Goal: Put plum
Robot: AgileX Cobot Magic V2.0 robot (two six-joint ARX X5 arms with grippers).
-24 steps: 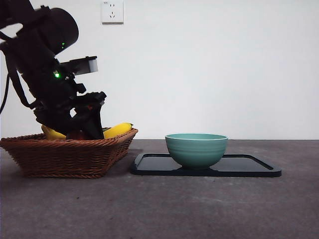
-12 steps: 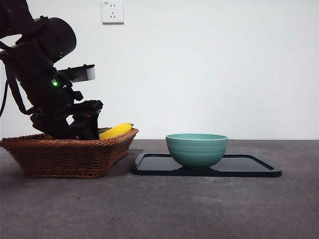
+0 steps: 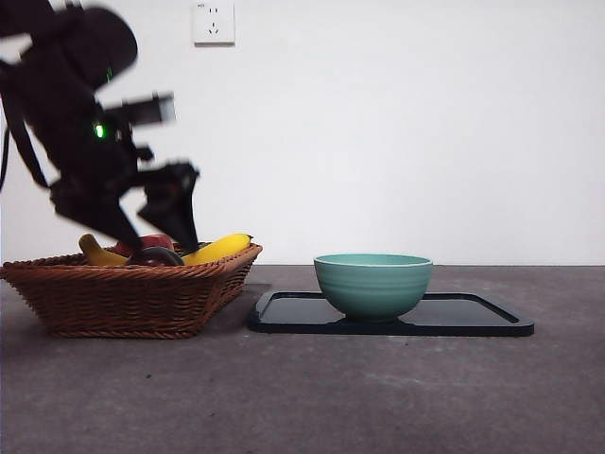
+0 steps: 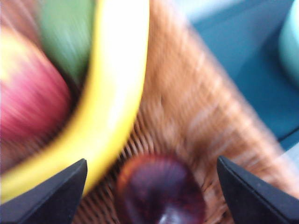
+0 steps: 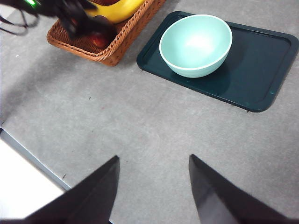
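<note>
We find the left claw (image 4: 152,186) over the basket (image 3: 132,298), its jaws spread wide and holding nothing. In the left wrist view the plum (image 4: 161,191) sits between the two jaw tips, on the wicker, with clear gaps on both sides; neither jaw touches it. That view is blurred, so we cannot tell how high the tips stand above the fruit. Just beside the claw lies a banana (image 4: 110,93), curving along one jaw tip, and beyond the banana we note a red fruit (image 4: 30,98) and a green item (image 4: 67,32) we cannot identify.

In the front view the left claw (image 3: 156,232) hangs from the dark, blurred arm at the upper left, its tips pointing down over the basket. The plum (image 3: 156,256) shows as a dark dome at the basket rim, right under the tips, with the banana (image 3: 219,248) just past it toward the bowl (image 3: 372,284). The bowl stands on a dark tray (image 3: 473,317), well apart from the claw.

The right claw (image 5: 154,186) waits over bare table (image 5: 140,126), jaws apart and empty, with bowl, tray and basket well ahead of it.
</note>
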